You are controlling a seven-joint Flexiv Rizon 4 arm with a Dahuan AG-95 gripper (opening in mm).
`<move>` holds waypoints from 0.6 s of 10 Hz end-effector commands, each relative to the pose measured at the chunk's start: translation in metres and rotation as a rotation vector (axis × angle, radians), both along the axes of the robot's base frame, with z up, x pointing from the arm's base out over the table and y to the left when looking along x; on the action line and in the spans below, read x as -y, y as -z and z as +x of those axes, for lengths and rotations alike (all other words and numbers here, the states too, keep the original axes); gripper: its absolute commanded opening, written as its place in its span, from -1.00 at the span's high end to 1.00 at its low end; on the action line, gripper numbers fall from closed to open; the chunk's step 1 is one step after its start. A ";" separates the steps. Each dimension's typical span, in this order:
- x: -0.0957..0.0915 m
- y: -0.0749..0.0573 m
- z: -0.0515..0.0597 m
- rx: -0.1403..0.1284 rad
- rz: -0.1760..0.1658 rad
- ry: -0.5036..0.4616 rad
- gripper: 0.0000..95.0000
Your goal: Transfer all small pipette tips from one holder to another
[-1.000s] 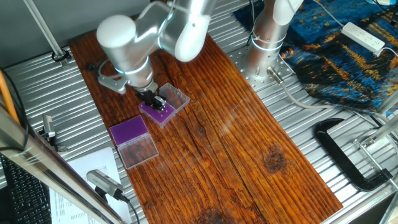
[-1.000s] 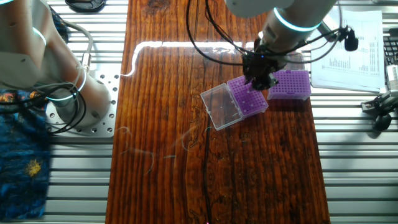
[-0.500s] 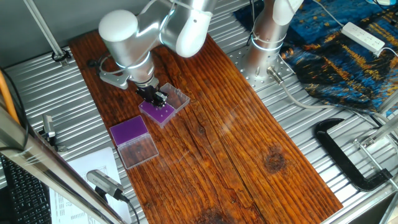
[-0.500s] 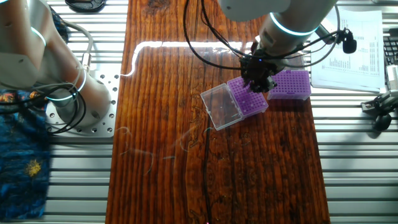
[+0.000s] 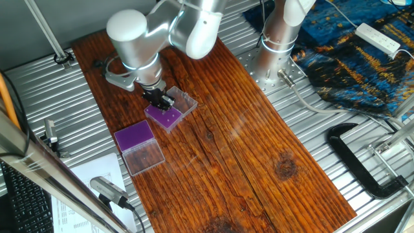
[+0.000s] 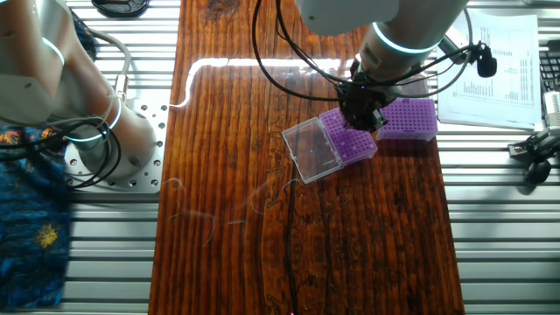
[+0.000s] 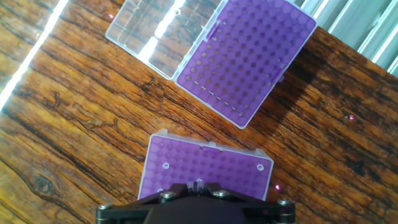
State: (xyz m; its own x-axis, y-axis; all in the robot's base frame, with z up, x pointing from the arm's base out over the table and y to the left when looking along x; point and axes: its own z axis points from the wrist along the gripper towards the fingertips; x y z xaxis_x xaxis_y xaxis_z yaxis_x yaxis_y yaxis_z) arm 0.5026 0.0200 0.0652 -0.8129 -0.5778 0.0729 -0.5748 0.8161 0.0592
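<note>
Pincer: the pincer [image 5: 159,99] is hovering right over the near holder [image 5: 164,116], at its back edge. None of the views is showing the fingertips plainly, so I cannot tell whether they are apart or together, or whether anything is between them.
Tips: in the hand view the tips [image 7: 166,165] are showing as a few pale dots on the near holder's purple grid, close to its corners. They are too small to count.
Far holder: the far holder [image 7: 245,59] is lying just beside the near one, with its clear lid [image 7: 163,31] folded open. A faint pale row is running along one edge of its grid; I cannot say whether those are tips.
Desk: both holders are sitting loose on the wooden desk [image 6: 227,219].
Step, as I judge it: the pincer is lining up on a tip.
Risk, miss: the cones are tiny and the grid is dense, so a slight offset could close the fingers on nothing, or on the grid.
Risk, shove: nothing is pinning the holder, so a finger catching its rim could slide or tip it.
Risk, drop: a weak pinch could let a tip fall on the way across, and the wood grain would be hiding it.
</note>
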 end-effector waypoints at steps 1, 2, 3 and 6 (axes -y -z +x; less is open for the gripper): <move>0.000 0.004 0.001 0.012 -0.002 0.009 0.60; 0.000 0.004 0.001 0.021 -0.003 0.011 0.60; 0.000 0.004 0.001 0.027 -0.005 0.015 0.60; 0.000 0.007 0.001 0.030 -0.004 0.015 1.00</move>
State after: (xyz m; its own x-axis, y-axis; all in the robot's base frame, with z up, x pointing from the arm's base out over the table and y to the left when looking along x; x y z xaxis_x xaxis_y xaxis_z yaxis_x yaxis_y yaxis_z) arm 0.5034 0.0201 0.0574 -0.8237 -0.5647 0.0506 -0.5633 0.8253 0.0399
